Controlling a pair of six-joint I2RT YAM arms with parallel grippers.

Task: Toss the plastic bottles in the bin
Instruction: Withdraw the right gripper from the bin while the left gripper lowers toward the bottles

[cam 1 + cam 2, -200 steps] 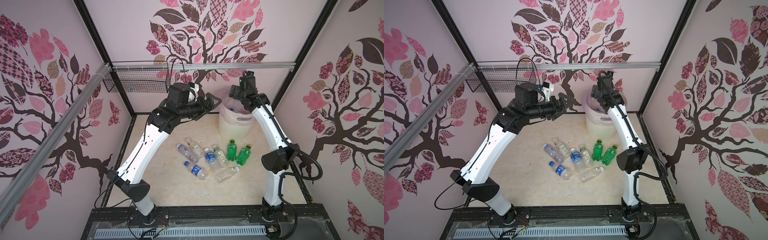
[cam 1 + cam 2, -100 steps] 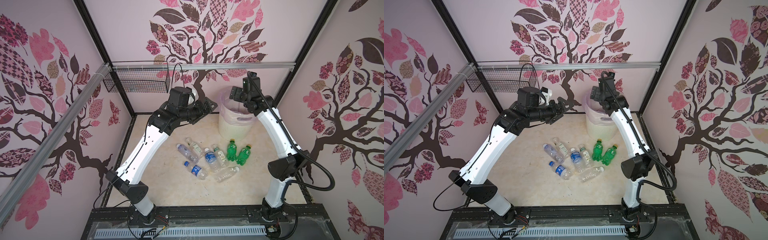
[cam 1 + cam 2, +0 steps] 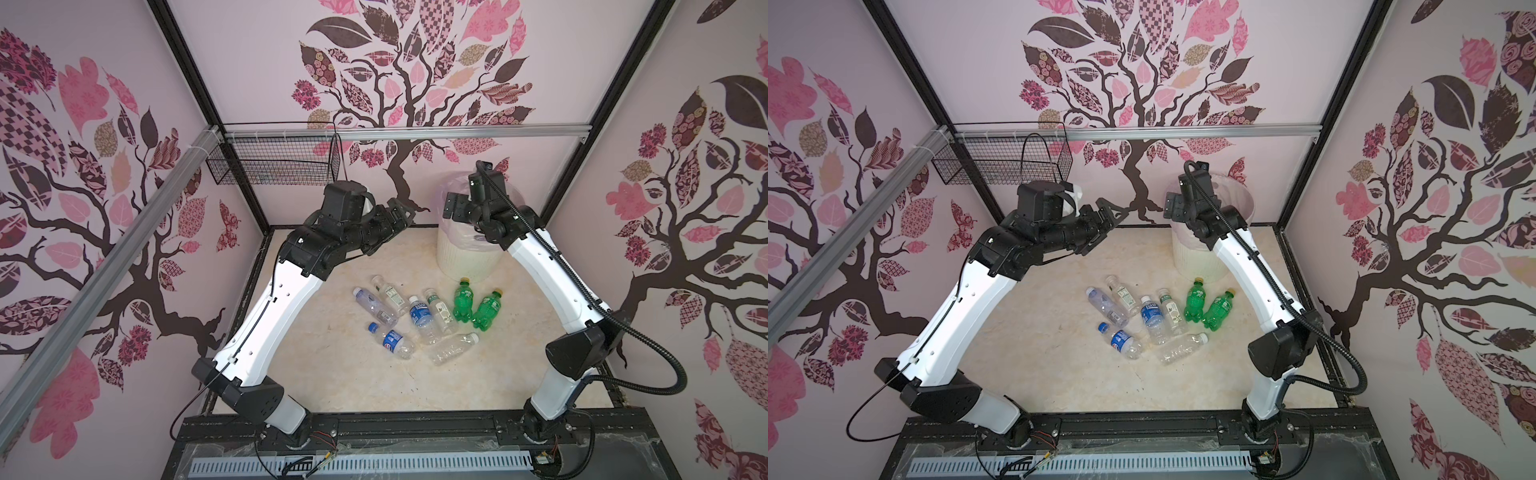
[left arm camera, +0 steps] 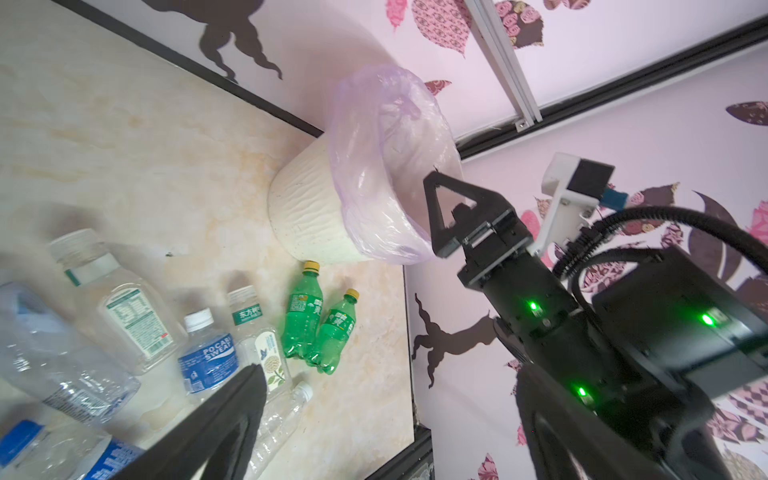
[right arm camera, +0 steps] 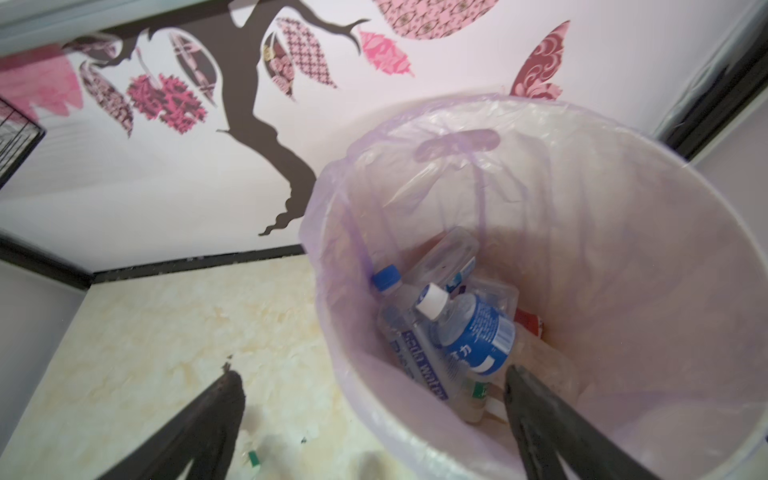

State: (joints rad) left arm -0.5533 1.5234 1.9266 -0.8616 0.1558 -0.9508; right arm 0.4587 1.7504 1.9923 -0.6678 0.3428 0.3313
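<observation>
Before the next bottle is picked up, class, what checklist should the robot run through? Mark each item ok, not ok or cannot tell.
1. The left gripper is open and empty: ok.
2. The right gripper is open and empty: ok.
3. The bin is upright with its liner open: ok.
4. There is room in the bin: ok; the binned bottles lie low in it.
5. The table is cleared: not ok; eight bottles lie on it.
6. The green bottles lie apart for a clean grip: not ok; the pair touches.
</observation>
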